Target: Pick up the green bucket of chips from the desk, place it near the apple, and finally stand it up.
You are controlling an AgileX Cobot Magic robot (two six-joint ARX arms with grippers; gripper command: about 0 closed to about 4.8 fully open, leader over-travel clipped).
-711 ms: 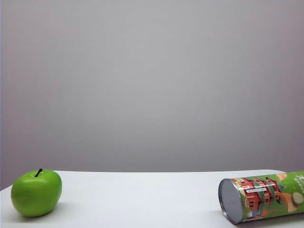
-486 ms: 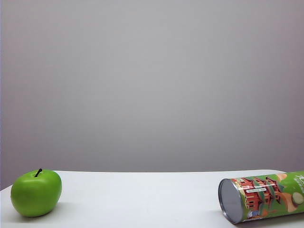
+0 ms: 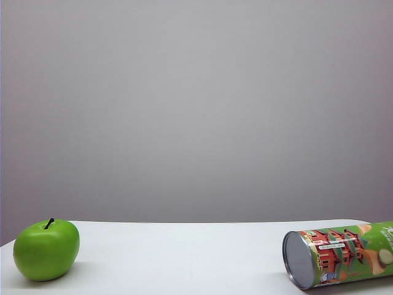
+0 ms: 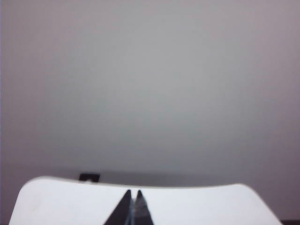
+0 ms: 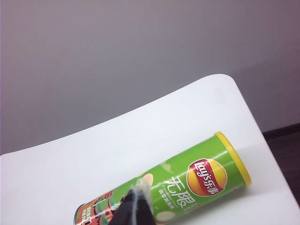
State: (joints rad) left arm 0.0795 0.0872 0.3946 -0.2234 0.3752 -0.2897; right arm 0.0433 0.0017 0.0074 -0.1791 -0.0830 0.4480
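The can (image 3: 341,255) lies on its side far from the apple (image 3: 46,249), awaiting pickup, while the right gripper (image 5: 136,206) above it and left gripper (image 4: 132,206) have fingers pressed together.

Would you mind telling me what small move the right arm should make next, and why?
Probably open the right gripper first: its jaws are shut above the green bucket of chips, which lies on its side on the desk, far from the apple. The left gripper is shut too.

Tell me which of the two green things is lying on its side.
The chips can, at the desk's right end: it lies with its silver base facing the exterior camera. The apple sits stem-up at the left.
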